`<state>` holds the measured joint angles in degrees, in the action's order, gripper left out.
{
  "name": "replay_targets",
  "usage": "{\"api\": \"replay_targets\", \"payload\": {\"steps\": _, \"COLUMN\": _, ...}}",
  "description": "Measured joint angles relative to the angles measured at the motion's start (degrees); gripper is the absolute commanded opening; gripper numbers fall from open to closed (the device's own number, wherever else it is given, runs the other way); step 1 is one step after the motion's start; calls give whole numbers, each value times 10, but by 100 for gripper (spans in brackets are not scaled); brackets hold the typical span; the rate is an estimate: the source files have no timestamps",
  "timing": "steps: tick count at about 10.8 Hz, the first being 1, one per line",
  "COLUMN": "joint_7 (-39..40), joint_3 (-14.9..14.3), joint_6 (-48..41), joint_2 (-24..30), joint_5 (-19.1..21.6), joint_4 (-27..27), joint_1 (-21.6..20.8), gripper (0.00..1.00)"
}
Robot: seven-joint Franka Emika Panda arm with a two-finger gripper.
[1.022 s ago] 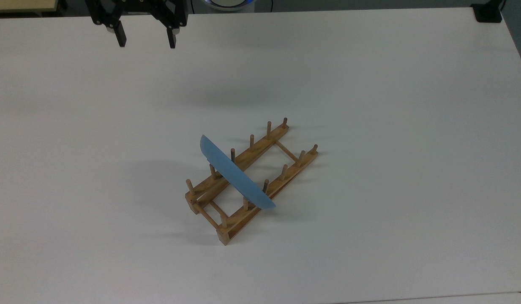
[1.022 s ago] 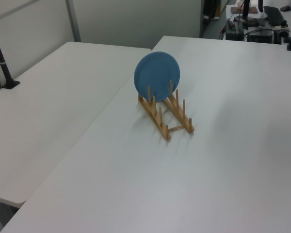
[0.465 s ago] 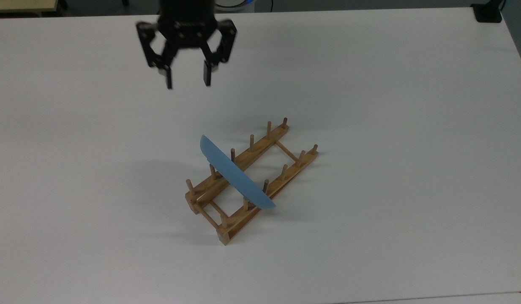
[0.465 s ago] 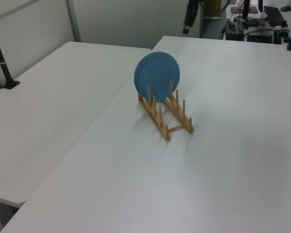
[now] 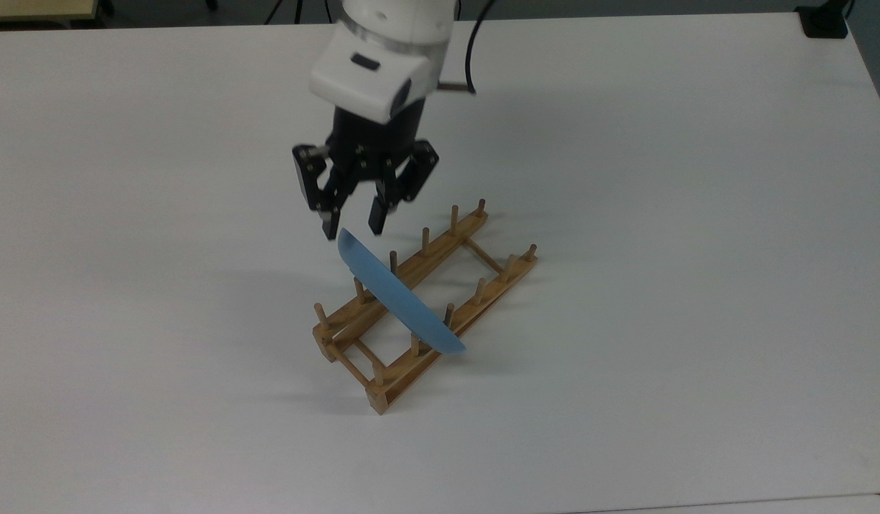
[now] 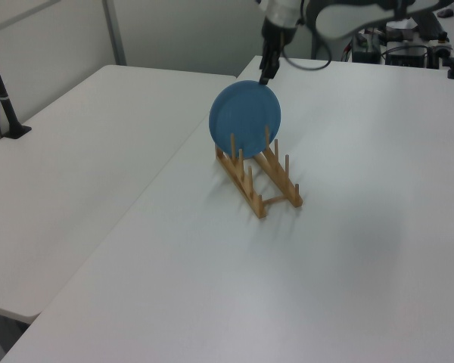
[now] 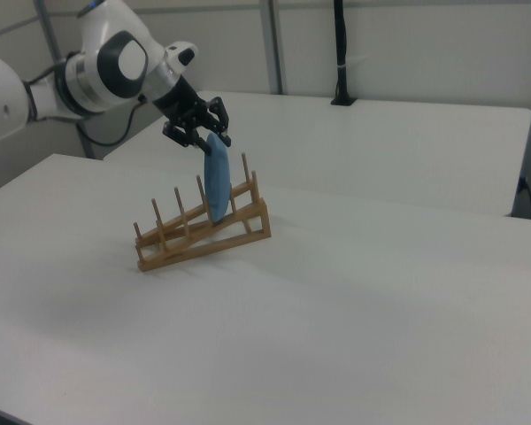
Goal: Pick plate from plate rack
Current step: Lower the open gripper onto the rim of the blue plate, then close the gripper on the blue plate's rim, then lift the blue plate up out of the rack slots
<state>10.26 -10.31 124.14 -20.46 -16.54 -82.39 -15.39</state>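
Near the middle of the bench [image 5: 696, 214], the gripper [image 5: 354, 225] hangs spread just above the blue plate [image 5: 400, 296], which stands upright between the rack's [image 5: 440, 250] pegs.

No lettering, label, brand mark, number or sign can be read anywhere in these views. The plate [image 5: 400, 300], the rack [image 5: 411, 314], the arm's white casing [image 5: 379, 61] and the worktop [image 5: 661, 250] all carry plain, unmarked surfaces.
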Motion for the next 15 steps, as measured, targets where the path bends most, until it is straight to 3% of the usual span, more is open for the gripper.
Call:
{"api": "replay_targets", "payload": {"steps": 1, "joint_7": -34, "joint_3": 1, "joint_6": 27, "joint_2": -17, "joint_5": -30, "joint_4": 2, "joint_1": -3, "gripper": 37}}
{"api": "replay_targets", "payload": {"steps": 2, "joint_7": -60, "joint_3": 1, "joint_6": 44, "joint_2": -29, "joint_5": -55, "joint_4": 5, "joint_1": -7, "gripper": 27}}
{"api": "replay_targets", "payload": {"steps": 6, "joint_7": -74, "joint_3": 1, "joint_6": 53, "joint_2": -37, "joint_5": -69, "joint_4": 14, "joint_1": -10, "gripper": 1}}
{"api": "replay_targets", "payload": {"steps": 12, "joint_7": -74, "joint_3": 1, "joint_6": 53, "joint_2": -32, "joint_5": -70, "joint_4": 37, "joint_1": -10, "gripper": 0}}
{"api": "replay_targets", "payload": {"steps": 15, "joint_7": -74, "joint_3": 1, "joint_6": 53, "joint_2": -13, "joint_5": -91, "joint_4": 42, "joint_1": -10, "gripper": 0}}
